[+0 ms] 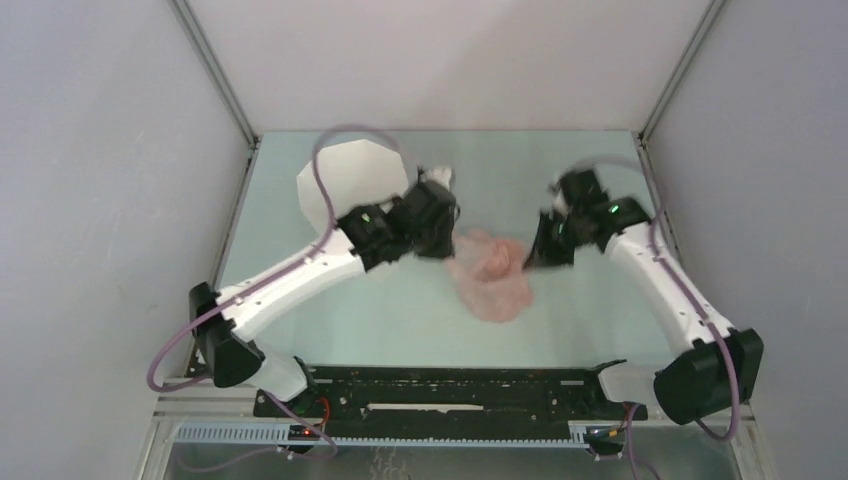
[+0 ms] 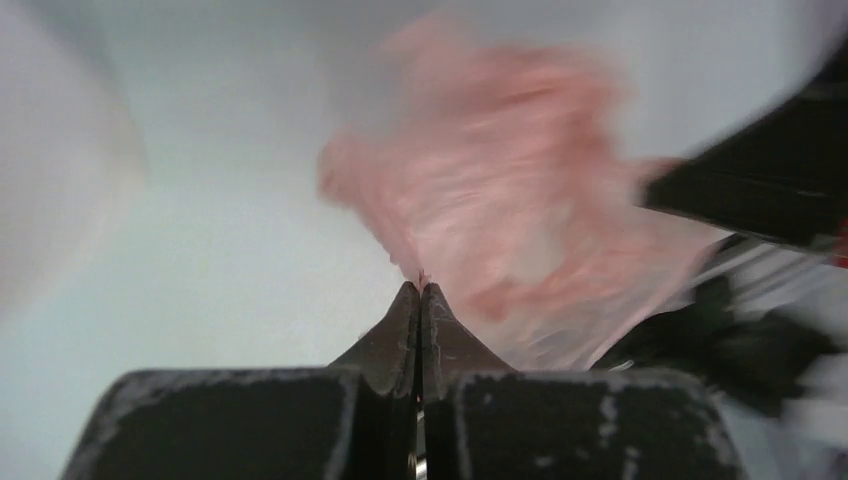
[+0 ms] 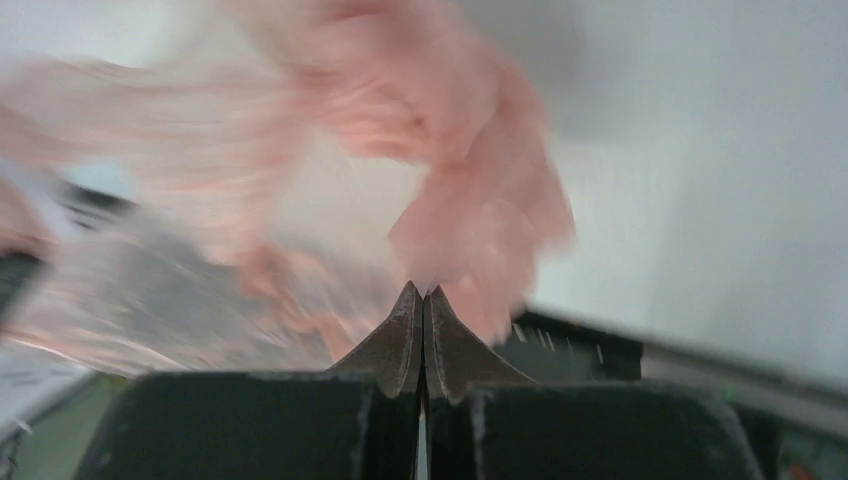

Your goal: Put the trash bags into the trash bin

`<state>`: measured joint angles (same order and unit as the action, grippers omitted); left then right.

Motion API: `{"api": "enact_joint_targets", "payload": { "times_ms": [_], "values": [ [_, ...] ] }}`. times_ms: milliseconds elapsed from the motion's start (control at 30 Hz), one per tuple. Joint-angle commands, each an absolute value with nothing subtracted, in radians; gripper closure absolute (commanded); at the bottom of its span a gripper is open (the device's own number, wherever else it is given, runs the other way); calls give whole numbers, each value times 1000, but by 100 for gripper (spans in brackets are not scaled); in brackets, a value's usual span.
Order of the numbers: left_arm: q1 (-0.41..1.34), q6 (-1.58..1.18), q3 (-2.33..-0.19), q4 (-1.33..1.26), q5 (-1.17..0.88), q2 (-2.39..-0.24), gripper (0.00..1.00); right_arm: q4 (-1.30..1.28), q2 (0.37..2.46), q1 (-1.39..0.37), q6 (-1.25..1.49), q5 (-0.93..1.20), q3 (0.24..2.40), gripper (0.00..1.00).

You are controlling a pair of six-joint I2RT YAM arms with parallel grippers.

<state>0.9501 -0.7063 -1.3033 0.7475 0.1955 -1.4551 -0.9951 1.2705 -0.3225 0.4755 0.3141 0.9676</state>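
The pale-pink trash bag [image 1: 491,272] hangs crumpled at the table's middle, held between my two grippers. My left gripper [image 1: 447,240] is shut on the bag's left edge; in the left wrist view the film [image 2: 500,200] runs up from my pinched gripper [image 2: 420,287]. My right gripper [image 1: 532,258] is shut on the bag's right edge; in the right wrist view the film [image 3: 440,150] spreads from my closed gripper [image 3: 420,290]. The white faceted trash bin [image 1: 345,180] stands at the back left, behind my left arm, partly hidden by it.
Grey enclosure walls stand on both sides and at the back. A black rail [image 1: 450,390] runs along the near edge between the arm bases. My right arm shows dark at the right of the left wrist view [image 2: 760,190].
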Motion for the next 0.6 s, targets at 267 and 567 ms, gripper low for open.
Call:
{"api": "enact_joint_targets", "payload": {
  "times_ms": [267, 567],
  "values": [
    [1042, -433, -1862, 644, 519, -1330, 100, -903, 1073, -534, 333, -29, 1612, 95],
    [1054, -722, -1197, 586, 393, -1057, 100, -880, 985, -471, 446, 225, 962, 97]
  ]
}}
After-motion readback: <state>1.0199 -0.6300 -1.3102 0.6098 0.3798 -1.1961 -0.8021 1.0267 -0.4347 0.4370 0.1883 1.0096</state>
